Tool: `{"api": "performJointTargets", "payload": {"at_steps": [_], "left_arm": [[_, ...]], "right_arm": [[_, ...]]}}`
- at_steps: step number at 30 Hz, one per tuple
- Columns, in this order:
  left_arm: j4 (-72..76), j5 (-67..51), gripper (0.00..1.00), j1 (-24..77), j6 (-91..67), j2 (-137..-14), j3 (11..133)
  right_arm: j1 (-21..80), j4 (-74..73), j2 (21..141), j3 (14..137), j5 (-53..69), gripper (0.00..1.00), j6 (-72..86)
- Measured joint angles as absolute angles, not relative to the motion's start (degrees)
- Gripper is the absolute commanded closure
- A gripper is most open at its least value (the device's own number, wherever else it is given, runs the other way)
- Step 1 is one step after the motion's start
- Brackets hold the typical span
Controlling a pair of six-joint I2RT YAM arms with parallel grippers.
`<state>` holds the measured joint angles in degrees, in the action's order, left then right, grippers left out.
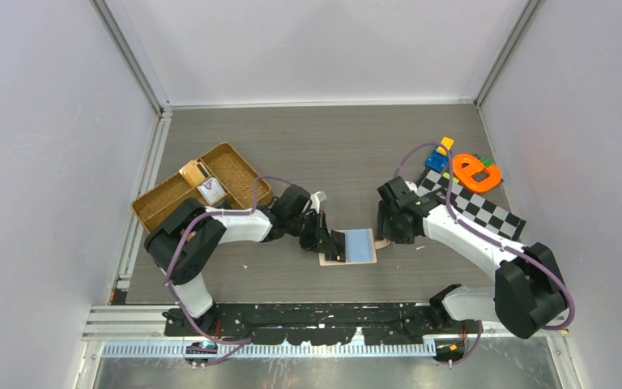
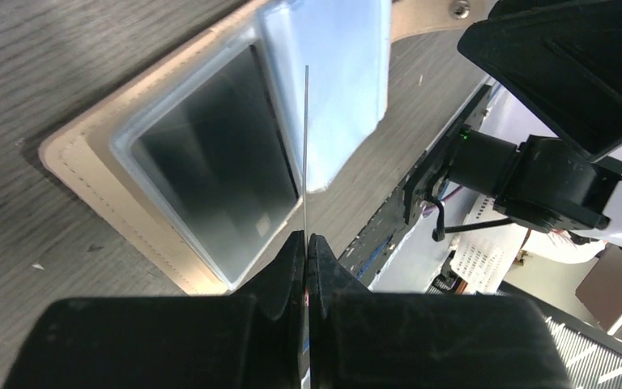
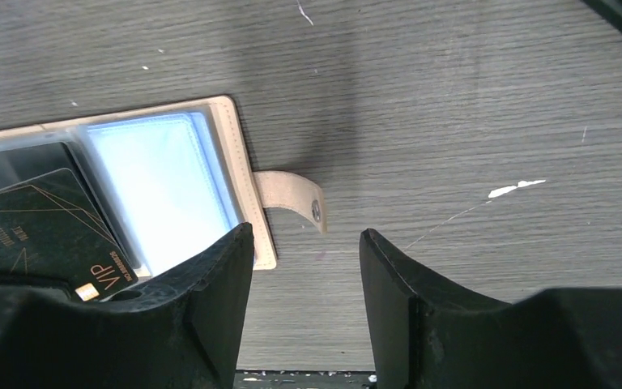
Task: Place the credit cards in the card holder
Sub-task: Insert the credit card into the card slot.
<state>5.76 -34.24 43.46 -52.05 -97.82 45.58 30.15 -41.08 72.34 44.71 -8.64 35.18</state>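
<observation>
From above, the card holder (image 1: 334,261) lies open and flat on the worktop (image 1: 332,154), near its front edge and between the two arms. The left gripper (image 1: 326,241) is right at the holder's left edge. The right gripper (image 1: 387,235) hovers just off its right edge. Away to the left sits a wicker tray (image 1: 243,166), and a checkered board (image 1: 486,212) lies on the right, both well apart from the holder.

On to the left wrist. The left gripper (image 2: 305,239) is clamped tight on a credit card (image 2: 305,146), seen edge-on as a thin line running straight out from the fingertips. The card stands upright over the open card holder (image 2: 89,162), and its edge lines up between the dark pocket on one side and the light-blue one on the other. Whether the far edge has entered a pocket, I cannot tell.

Now the right wrist. The right gripper (image 3: 306,235) has its jaws spread wide with nothing between them but bare worktop. The card holder (image 3: 239,178) lies just off the gripper's left finger (image 3: 219,308), which overlaps its lower corner in this view. The snap tab (image 3: 296,203) curls out from the holder's edge towards the gap. A dark card (image 3: 40,231) with gold lines and VIP lettering shows at an angle over the holder's far half. I cannot tell whether it is tucked in.
</observation>
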Motion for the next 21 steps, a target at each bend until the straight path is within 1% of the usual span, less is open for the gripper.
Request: {"api": "performJointTargets", "payload": {"at_steps": [5,13,21], "left_arm": [[6.4,-34.2,1.00,43.5,-52.3,-100.2,45.7],[8.3,-34.8,1.00,43.5,-52.7,-101.6,45.8],[11.5,-36.2,1.00,43.5,-54.6,-103.0,45.9]], "right_arm": [[30.2,-39.8,75.0,44.0,-8.3,0.57,34.7],[30.2,-38.4,78.0,44.0,-8.9,0.68,34.5],[30.2,-38.2,80.6,44.0,-10.2,0.85,34.7]]}}
